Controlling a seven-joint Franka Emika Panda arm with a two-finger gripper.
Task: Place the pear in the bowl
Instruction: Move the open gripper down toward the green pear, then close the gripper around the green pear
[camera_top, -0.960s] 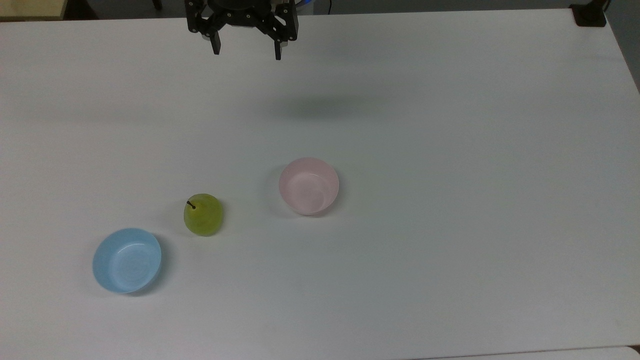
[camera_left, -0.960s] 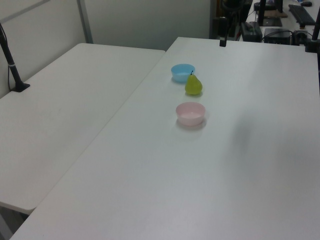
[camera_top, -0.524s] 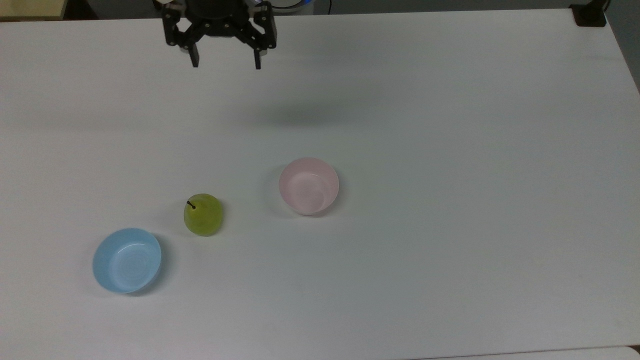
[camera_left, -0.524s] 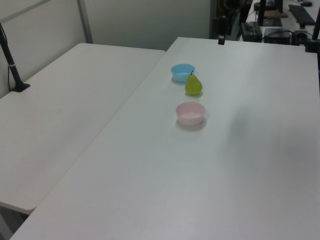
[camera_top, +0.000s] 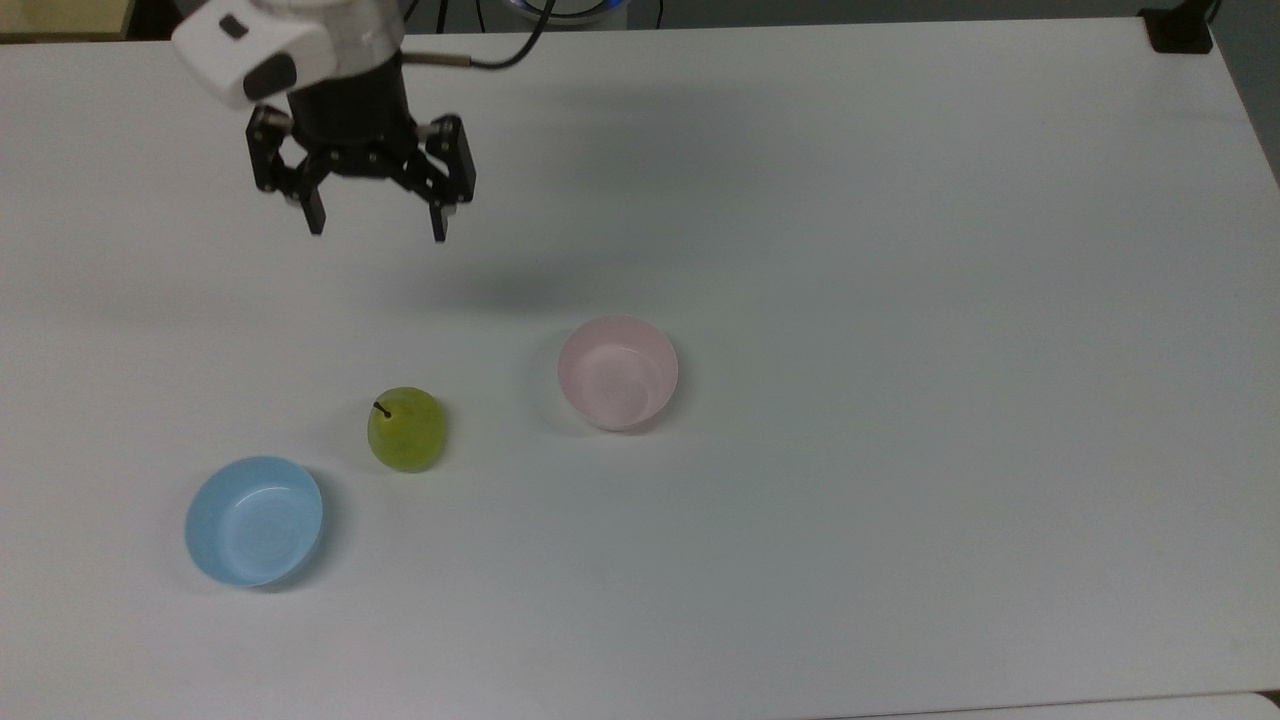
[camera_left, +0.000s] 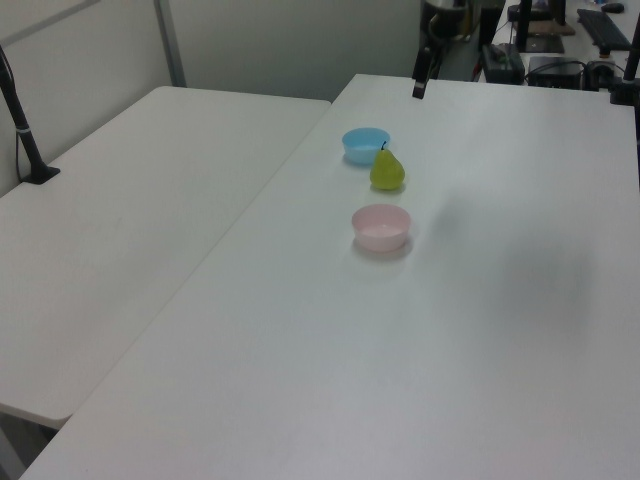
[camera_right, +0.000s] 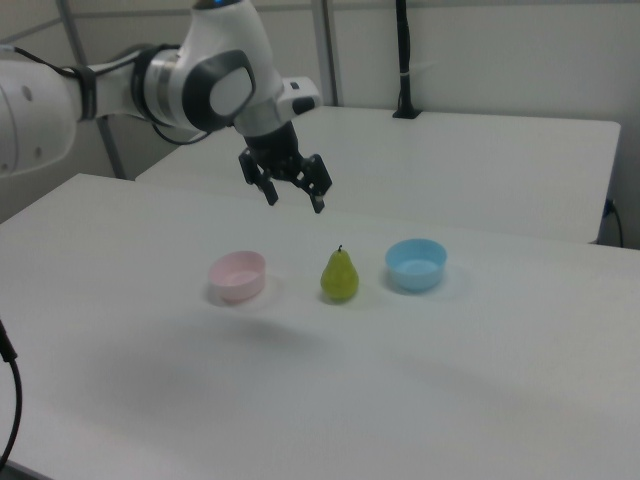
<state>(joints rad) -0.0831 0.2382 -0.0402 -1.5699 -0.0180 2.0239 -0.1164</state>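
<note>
The yellow-green pear (camera_top: 406, 429) (camera_left: 387, 169) (camera_right: 339, 275) stands upright on the white table (camera_top: 900, 300), its dark stem up. The pale pink bowl (camera_top: 617, 371) (camera_left: 381, 227) (camera_right: 237, 275) sits empty to the pear's right in the top view. My gripper (camera_top: 377, 224) (camera_right: 296, 198) hangs open and empty in the air, above the pear in the top view and well clear of it. In the left view one fingertip (camera_left: 419, 86) shows near the top edge.
A light blue bowl (camera_top: 254, 520) (camera_left: 365, 145) (camera_right: 416, 264) sits on the pear's other side, lower left in the top view. A second white table (camera_left: 120, 220) adjoins on the left view's left. A black post base (camera_top: 1178, 28) stands at the top view's top right corner.
My gripper has moved to the left and downward in the top view, coming closer to the pear, still open. Pear and both bowls have not moved.
</note>
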